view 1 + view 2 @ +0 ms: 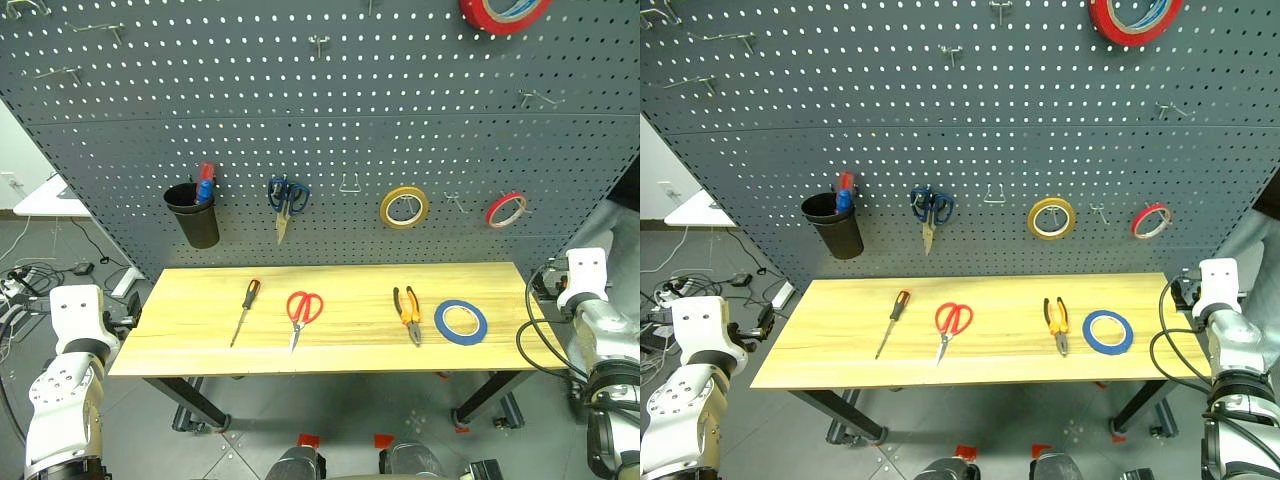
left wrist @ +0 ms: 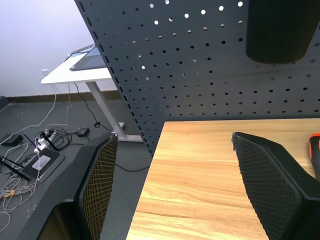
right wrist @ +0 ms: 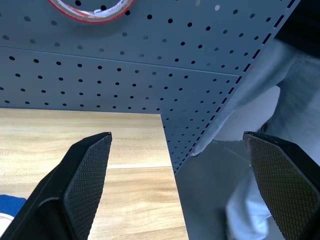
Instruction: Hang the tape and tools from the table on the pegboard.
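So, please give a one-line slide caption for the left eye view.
Screwdriver, red scissors, pliers and blue tape lie on the table below the pegboard.

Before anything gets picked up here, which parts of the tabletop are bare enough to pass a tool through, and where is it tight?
On the table, the left end is bare up to the screwdriver. A wide strip lies free between the red-handled scissors and the pliers. The back edge beneath the pegboard is free too. It is tight at the right, where the pliers and the blue tape lie close.
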Action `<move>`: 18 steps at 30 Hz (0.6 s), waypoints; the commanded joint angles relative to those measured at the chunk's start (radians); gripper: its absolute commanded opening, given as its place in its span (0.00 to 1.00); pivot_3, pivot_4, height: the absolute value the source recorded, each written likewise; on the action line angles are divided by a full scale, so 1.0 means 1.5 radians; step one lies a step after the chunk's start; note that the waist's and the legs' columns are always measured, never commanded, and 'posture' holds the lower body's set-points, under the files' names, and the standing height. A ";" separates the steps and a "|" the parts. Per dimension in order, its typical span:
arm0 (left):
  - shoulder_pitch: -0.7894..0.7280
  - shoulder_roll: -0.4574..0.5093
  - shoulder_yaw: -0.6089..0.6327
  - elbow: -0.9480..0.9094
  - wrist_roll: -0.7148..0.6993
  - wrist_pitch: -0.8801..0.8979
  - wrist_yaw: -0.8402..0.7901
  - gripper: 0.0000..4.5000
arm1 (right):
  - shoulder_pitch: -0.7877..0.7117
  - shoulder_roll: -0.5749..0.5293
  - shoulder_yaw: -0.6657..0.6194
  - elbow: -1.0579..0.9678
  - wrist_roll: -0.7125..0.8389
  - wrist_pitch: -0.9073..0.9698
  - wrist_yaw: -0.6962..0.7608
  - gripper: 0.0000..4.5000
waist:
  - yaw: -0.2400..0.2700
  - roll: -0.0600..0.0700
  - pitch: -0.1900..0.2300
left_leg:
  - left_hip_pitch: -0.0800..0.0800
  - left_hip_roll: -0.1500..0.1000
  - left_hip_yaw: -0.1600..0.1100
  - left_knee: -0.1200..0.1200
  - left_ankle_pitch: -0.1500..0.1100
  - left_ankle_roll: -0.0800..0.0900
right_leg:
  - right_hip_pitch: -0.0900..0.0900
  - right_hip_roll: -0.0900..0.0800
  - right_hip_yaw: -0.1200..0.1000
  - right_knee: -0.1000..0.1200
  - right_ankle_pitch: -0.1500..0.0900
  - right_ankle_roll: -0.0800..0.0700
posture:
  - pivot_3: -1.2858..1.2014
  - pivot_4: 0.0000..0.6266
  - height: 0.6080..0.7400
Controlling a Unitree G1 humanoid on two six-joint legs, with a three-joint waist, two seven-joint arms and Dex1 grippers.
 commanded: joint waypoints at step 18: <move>0.041 -0.002 -0.051 -0.151 -0.063 0.049 -0.092 0.86 | 0.082 0.022 0.077 -0.298 -0.007 0.105 0.098 1.00 | 0.004 0.001 0.000 | 0.000 0.000 0.000 0.000 0.000 0.000 | -0.002 0.000 0.001 0.000 -0.001 0.001 | 0.45 0.04 1.00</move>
